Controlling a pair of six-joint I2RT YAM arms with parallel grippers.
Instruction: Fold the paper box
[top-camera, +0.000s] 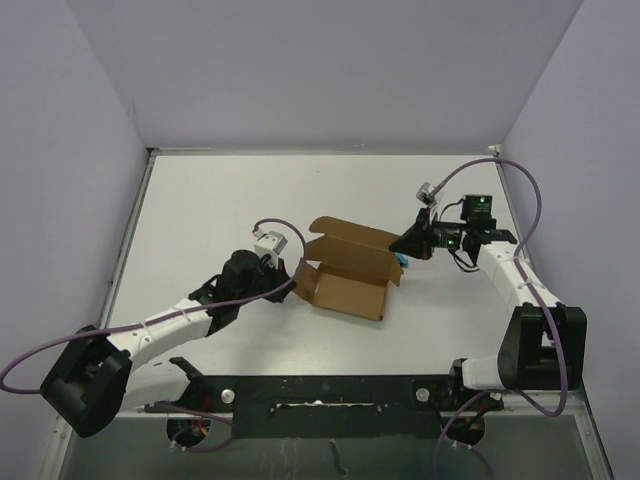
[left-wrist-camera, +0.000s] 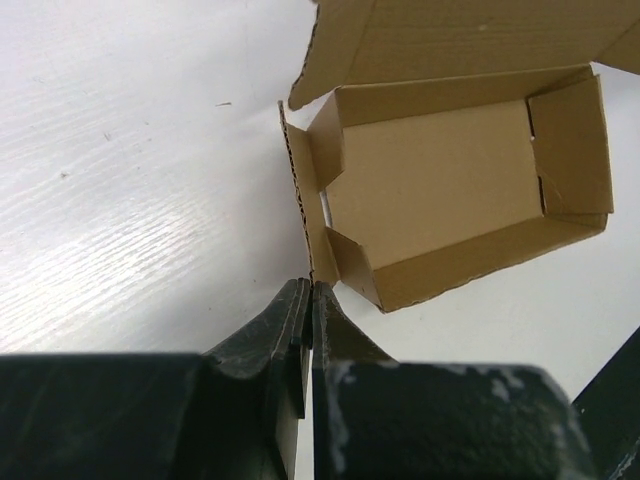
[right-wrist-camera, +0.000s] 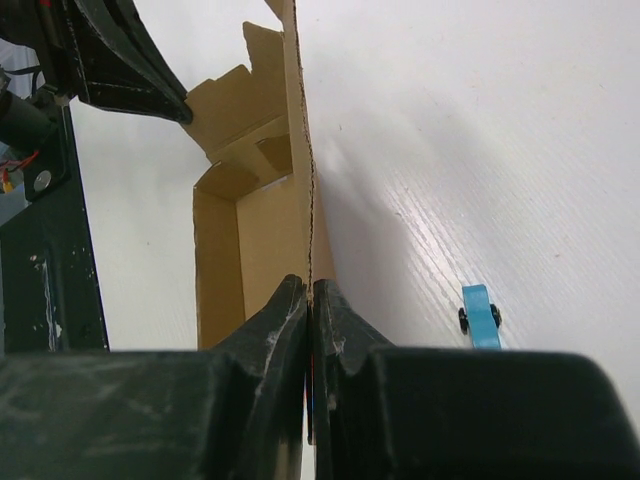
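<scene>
The brown paper box (top-camera: 348, 278) lies open at the table's middle, its side walls up and its lid flap (top-camera: 355, 240) raised at the back. My left gripper (top-camera: 290, 272) is shut on the box's left end wall (left-wrist-camera: 300, 200); the open tray (left-wrist-camera: 440, 180) shows beyond it. My right gripper (top-camera: 405, 246) is shut on the right edge of the box's raised lid (right-wrist-camera: 300, 150), seen edge-on in the right wrist view. The left arm's fingers (right-wrist-camera: 140, 85) show beyond the box there.
A tiny blue wheeled object (right-wrist-camera: 480, 318) lies on the white table just right of my right gripper, also seen from above (top-camera: 401, 263). Purple cables loop from both arms. The black base rail (top-camera: 330, 392) runs along the near edge.
</scene>
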